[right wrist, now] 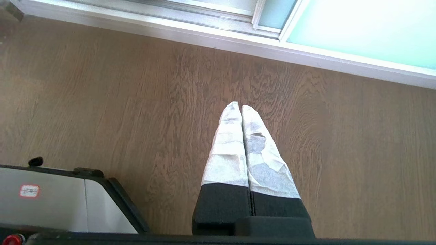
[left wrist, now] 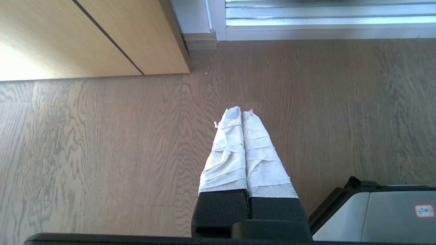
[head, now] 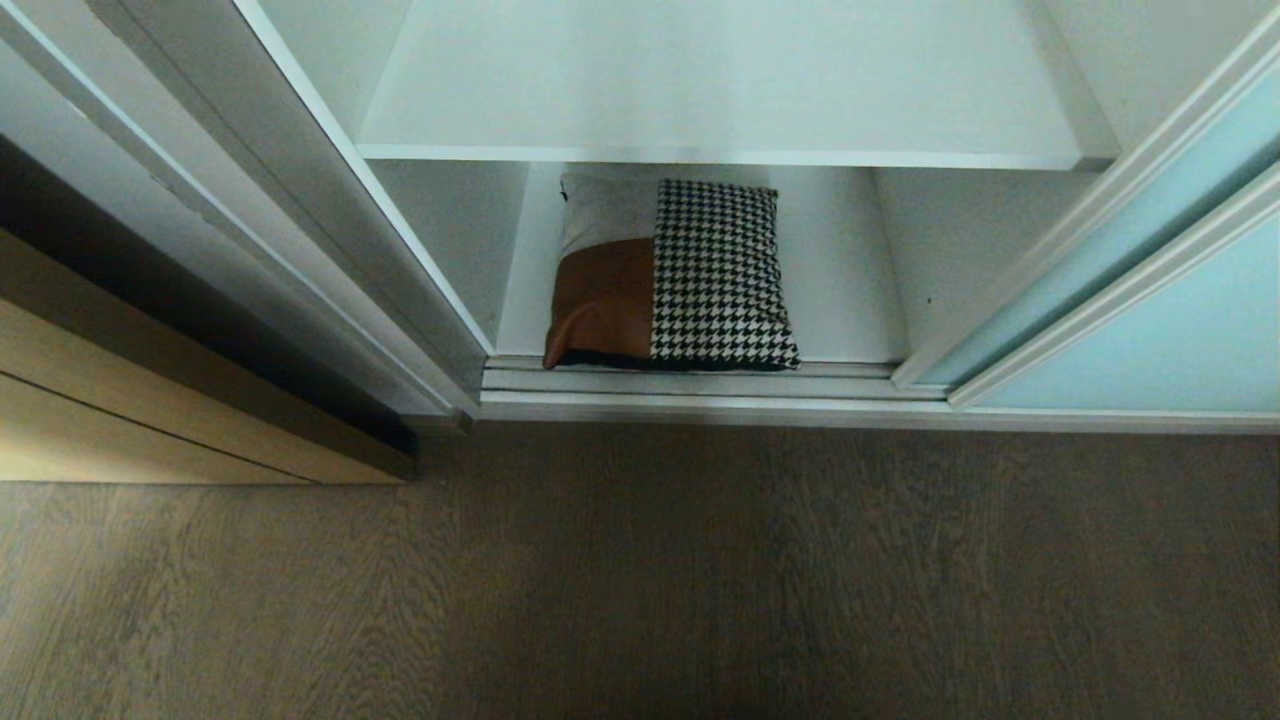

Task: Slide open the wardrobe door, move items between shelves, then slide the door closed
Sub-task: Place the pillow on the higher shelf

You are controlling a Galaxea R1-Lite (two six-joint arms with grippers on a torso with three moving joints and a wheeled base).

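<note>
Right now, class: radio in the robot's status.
Left gripper, right gripper shut, empty, over floor. Cushion on bottom shelf. Sliding door open.

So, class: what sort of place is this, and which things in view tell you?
Probably a bedroom or dressing area at home. A built-in wardrobe stands open, its frosted sliding door pushed aside, white shelves inside, a cushion on the lowest level, and a wooden floor in front.
</note>
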